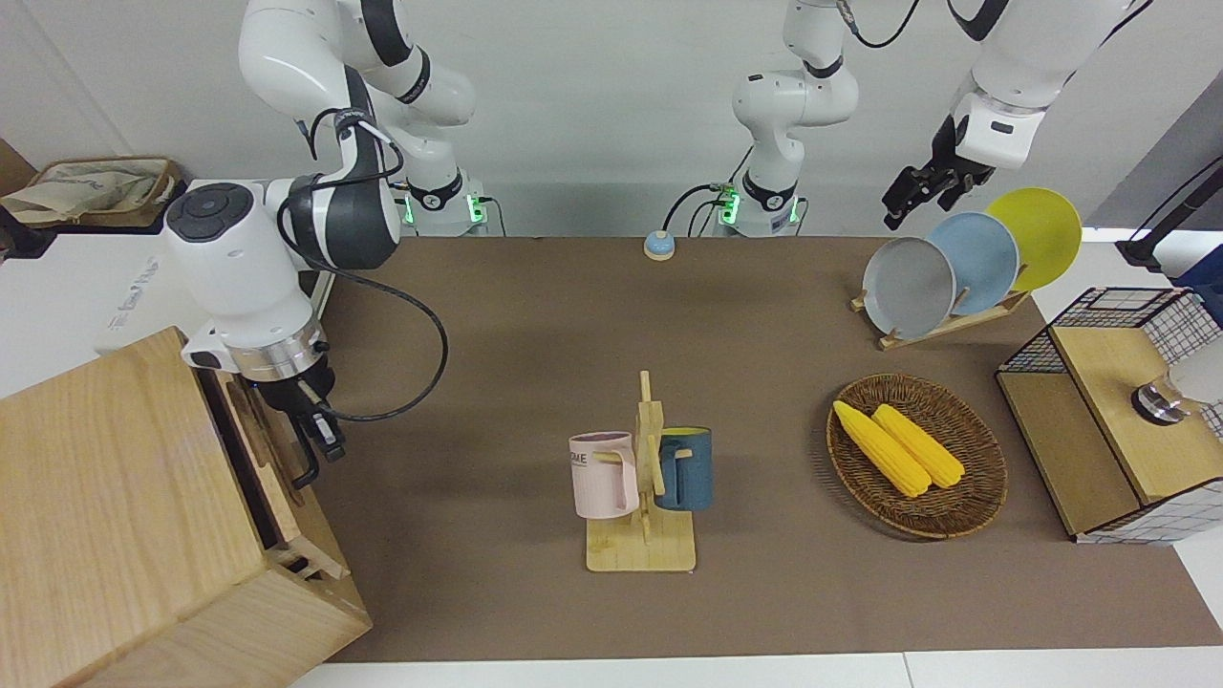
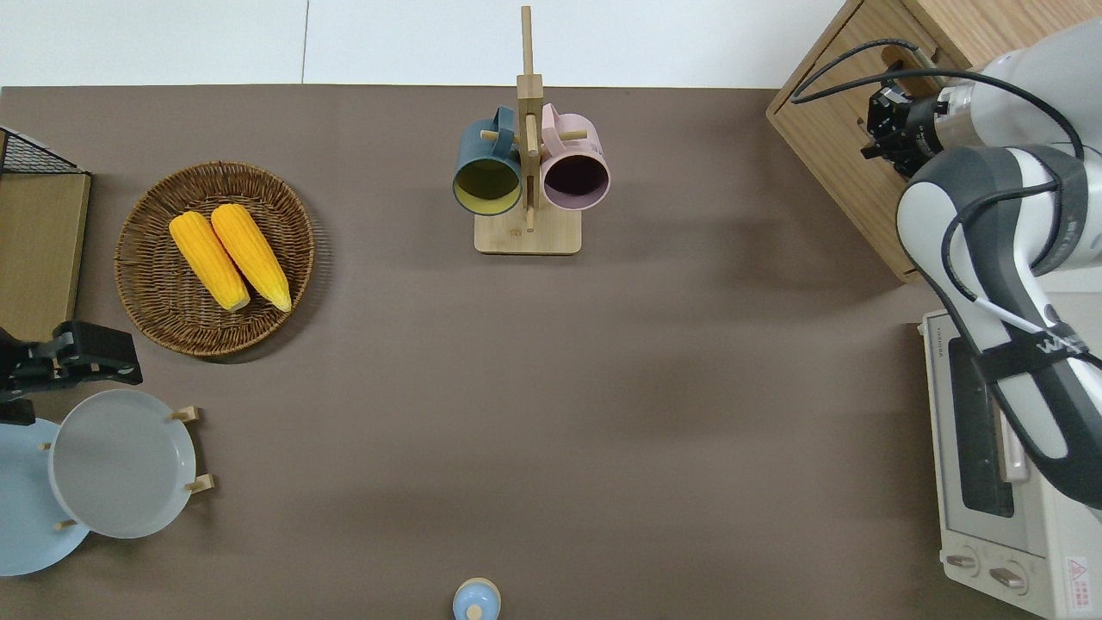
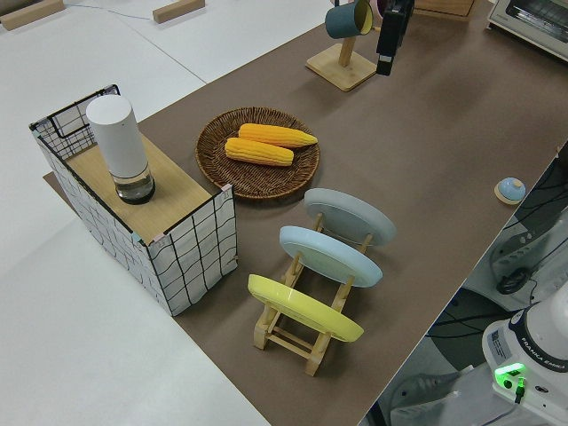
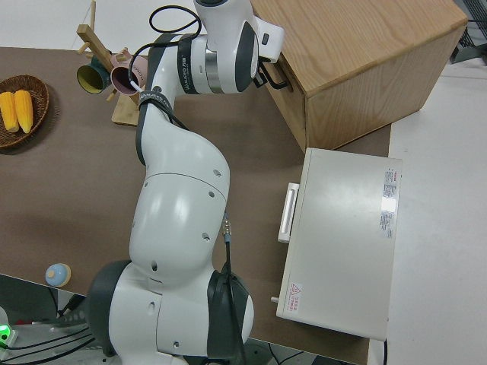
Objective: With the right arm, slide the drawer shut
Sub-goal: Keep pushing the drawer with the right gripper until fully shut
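Observation:
The light-wood drawer (image 1: 272, 454) sits pushed almost fully into the big cabinet (image 1: 115, 497) at the right arm's end of the table; only a narrow dark gap shows along its top. Its black bar handle (image 1: 304, 461) also shows in the right side view (image 4: 279, 78). My right gripper (image 1: 328, 441) hangs with its fingers together, right against the handle on the table side; in the overhead view it (image 2: 880, 138) is over the cabinet's front (image 2: 826, 155). The left arm is parked, its gripper (image 1: 917, 196) held up in the air.
A mug stand (image 1: 642, 478) with two mugs stands mid-table. A basket of corn (image 1: 915, 454), a plate rack (image 1: 955, 268) and a wire-grid box (image 1: 1108, 420) are toward the left arm's end. A white toaster oven (image 2: 999, 482) sits beside the cabinet, nearer the robots.

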